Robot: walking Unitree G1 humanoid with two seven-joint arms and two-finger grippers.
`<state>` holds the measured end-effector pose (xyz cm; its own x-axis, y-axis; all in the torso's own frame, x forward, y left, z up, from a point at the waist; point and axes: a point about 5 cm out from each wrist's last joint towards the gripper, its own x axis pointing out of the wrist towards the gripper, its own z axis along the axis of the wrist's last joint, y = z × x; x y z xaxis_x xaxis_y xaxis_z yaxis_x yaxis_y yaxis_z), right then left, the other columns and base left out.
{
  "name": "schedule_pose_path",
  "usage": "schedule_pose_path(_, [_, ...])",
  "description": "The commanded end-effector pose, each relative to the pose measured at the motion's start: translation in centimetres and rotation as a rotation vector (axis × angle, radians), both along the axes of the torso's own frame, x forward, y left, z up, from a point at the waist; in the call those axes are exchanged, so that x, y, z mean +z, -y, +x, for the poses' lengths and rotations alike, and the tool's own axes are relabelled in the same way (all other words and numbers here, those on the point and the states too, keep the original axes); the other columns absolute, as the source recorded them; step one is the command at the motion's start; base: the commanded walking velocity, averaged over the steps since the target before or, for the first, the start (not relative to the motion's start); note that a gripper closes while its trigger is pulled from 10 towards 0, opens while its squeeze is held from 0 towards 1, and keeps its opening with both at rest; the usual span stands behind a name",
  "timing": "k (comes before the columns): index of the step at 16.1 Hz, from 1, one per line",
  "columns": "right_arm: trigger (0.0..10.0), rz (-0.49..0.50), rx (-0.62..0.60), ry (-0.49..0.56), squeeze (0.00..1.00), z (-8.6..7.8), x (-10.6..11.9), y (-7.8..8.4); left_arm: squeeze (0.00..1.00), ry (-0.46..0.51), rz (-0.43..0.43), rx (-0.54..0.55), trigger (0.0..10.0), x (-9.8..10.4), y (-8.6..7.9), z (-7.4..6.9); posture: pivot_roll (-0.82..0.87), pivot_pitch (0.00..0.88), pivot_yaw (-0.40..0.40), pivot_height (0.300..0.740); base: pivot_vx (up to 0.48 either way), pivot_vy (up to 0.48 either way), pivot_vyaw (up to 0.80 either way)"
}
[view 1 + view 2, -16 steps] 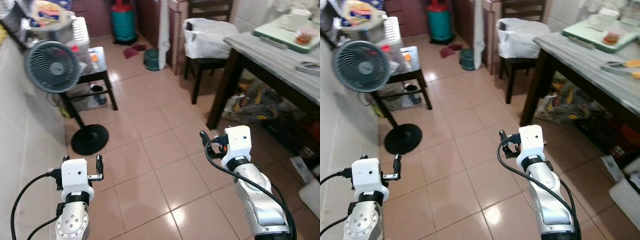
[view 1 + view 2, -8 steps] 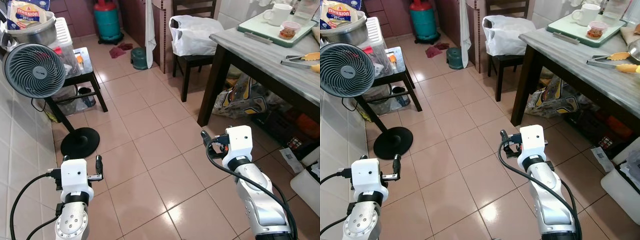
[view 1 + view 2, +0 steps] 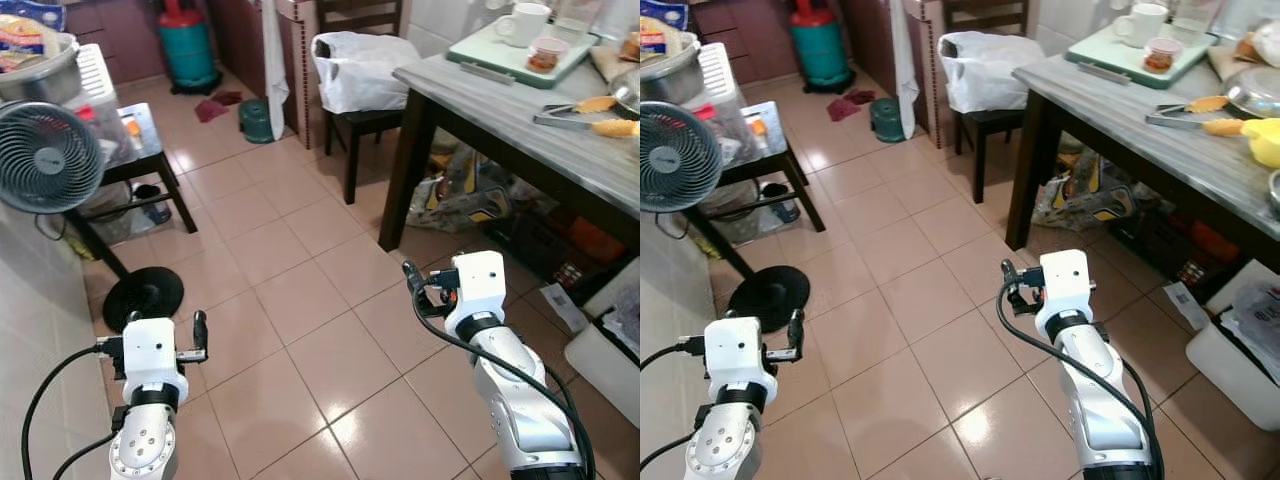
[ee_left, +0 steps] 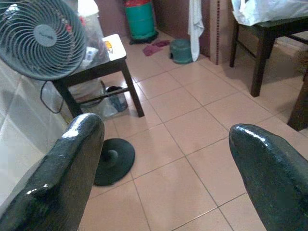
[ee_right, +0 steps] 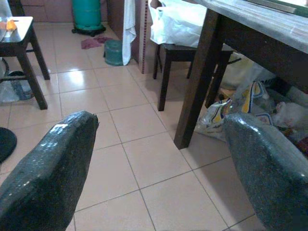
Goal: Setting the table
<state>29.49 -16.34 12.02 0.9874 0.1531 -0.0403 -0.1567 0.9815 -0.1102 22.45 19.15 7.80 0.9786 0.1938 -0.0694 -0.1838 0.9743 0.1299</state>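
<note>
Table (image 3: 1160, 150) now takes up more of the head views than a moment ago, and more of its far end shows: the whole scene has slid toward the robot's left, so it is the camera turning toward the table, not the furniture moving. On the grey top sit a green tray (image 3: 1095, 55) with a white mug (image 3: 1137, 22) and a small tub (image 3: 1157, 55), metal tongs (image 3: 1180, 110) and a yellow bowl (image 3: 1265, 140) (newly in sight at the edge). The fan (image 3: 670, 155) has drifted leftward in view. Left gripper (image 4: 163, 163) and right gripper (image 5: 159, 163) hang low over the tiled floor (image 3: 910, 330), fingers spread wide and holding nothing. I judge this as approach only; no setting has begun.
</note>
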Motion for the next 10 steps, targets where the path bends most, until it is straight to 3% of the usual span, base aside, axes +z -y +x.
schedule_pose_path(1, [10.0, -0.003, -0.004, -0.006, 0.00, 0.02, -0.09, 0.10, 0.00, -0.018, 0.003, -0.008, 10.0, -0.24, -0.21, -0.22, -0.20, 0.096, 0.059, 0.740, 0.000, 0.000, -0.80])
schedule_pose_path(6, [10.0, 0.009, 0.001, -0.002, 0.00, 0.11, -0.07, 0.03, 0.00, -0.022, -0.003, -0.016, 10.0, -0.28, -0.16, -0.26, -0.20, 0.094, 0.056, 0.740, 0.000, 0.000, -0.80])
schedule_pose_path(10, [10.0, 0.004, 0.007, -0.008, 0.00, 0.15, -0.09, -0.09, 0.00, -0.020, -0.016, -0.034, 10.0, -0.29, -0.02, -0.16, -0.20, 0.087, 0.054, 0.740, 0.000, 0.000, 0.00])
